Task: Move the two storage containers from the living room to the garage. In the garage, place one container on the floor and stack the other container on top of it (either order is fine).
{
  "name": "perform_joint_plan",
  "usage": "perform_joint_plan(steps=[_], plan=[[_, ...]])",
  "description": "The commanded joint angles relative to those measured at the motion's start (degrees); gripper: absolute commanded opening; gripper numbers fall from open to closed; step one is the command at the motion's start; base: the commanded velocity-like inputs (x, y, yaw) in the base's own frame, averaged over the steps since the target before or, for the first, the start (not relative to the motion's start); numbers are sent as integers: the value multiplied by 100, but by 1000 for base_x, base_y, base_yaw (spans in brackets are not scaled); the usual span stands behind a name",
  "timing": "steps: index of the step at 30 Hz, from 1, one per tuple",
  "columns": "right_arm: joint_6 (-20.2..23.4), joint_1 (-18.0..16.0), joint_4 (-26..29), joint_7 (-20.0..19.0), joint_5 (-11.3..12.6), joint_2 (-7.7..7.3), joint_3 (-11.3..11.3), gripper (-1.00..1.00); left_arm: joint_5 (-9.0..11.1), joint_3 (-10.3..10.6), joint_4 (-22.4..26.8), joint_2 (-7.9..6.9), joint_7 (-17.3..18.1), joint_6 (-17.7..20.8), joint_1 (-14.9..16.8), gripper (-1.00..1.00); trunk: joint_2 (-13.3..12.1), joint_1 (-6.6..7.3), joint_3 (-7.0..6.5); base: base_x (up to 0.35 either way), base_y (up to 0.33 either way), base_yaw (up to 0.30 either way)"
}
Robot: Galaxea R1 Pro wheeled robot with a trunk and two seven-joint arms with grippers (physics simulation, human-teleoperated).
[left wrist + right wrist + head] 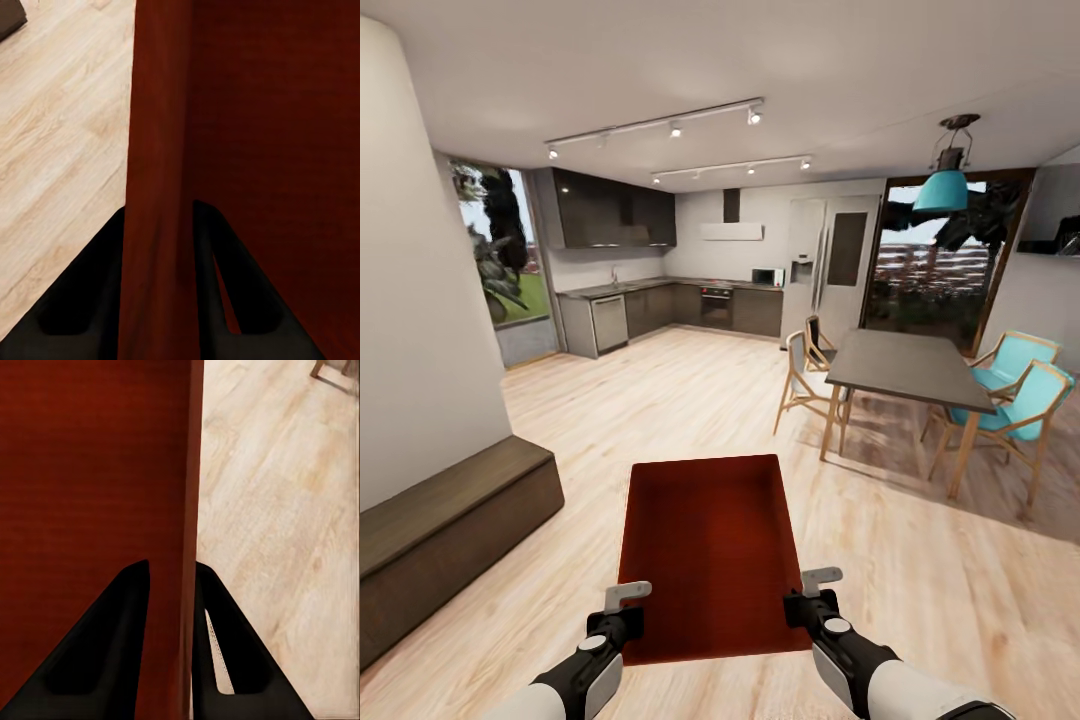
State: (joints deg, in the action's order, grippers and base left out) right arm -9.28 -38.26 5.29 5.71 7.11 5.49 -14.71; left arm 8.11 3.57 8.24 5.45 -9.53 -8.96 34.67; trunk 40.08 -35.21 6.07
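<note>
Transport looks like the step in hand: one red-orange rectangular open-top plastic storage container (710,550) hangs in front of the robot above the light wood-plank floor (660,400), carried between both arms. The left gripper (623,610) is pinched on the bin's left long wall, one dark finger (82,300) outside and the other inside it; the right gripper (810,598) is closed the same way over the right wall, its outer finger (232,652) over the planks. Ahead stand a dark rectangular dining table (905,368) and turquoise wooden-legged chairs (1020,400). The bin seems stiff, light and smooth-walled, so I judge rim pinches near the close end could slip or let the far end sag; level, matched arm motion matters
</note>
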Motion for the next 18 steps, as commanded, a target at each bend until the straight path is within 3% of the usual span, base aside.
perform_joint_plan(steps=[1, 18], plan=[[-56, -6, 444, -9, 1, 5, 355, -100, 321, -374, -15, 0, -190, -27, 5, -100, 8, -1, 10, 0, 0, -282], [-54, -6, 441, -9, 1, 5, 355, -100, 321, -374, -14, 0, -190, -27, 5, -100, 8, -1, 10, 0, 0, -282]])
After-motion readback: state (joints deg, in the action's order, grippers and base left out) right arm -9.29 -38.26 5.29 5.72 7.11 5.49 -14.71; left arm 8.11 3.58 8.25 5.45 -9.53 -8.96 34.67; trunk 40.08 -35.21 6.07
